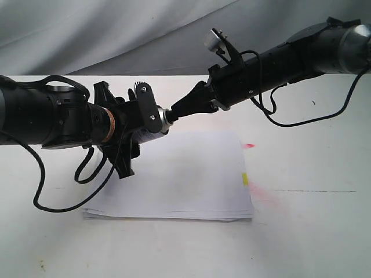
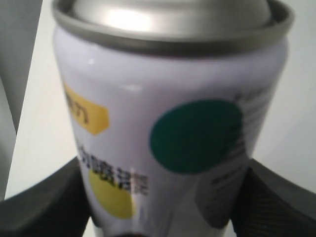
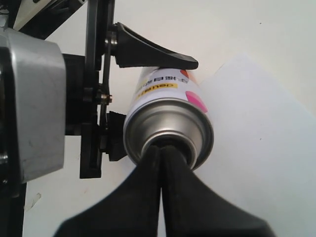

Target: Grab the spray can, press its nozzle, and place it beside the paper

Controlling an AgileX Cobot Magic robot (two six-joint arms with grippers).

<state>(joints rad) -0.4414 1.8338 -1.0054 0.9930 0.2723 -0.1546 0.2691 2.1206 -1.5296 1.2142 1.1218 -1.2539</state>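
Note:
The spray can (image 1: 154, 134) hangs on its side above the paper (image 1: 185, 179), near the sheets' far left corner. My left gripper (image 1: 142, 119) is shut on its white dotted body (image 2: 173, 123), one finger (image 2: 44, 207) on each side. My right gripper (image 1: 174, 110) is shut, and its joined tips (image 3: 162, 148) press end-on into the middle of the can's silver dome (image 3: 168, 126). The nozzle is hidden behind those tips. In the right wrist view the paper (image 3: 256, 128) lies under the can.
The white table (image 1: 313, 231) carries the paper stack, with a yellow tab (image 1: 245, 178) and a red tab (image 1: 249, 145) at its right edge. A grey cloth backdrop (image 1: 116, 29) hangs behind. Black cables (image 1: 58, 191) dangle from the left arm.

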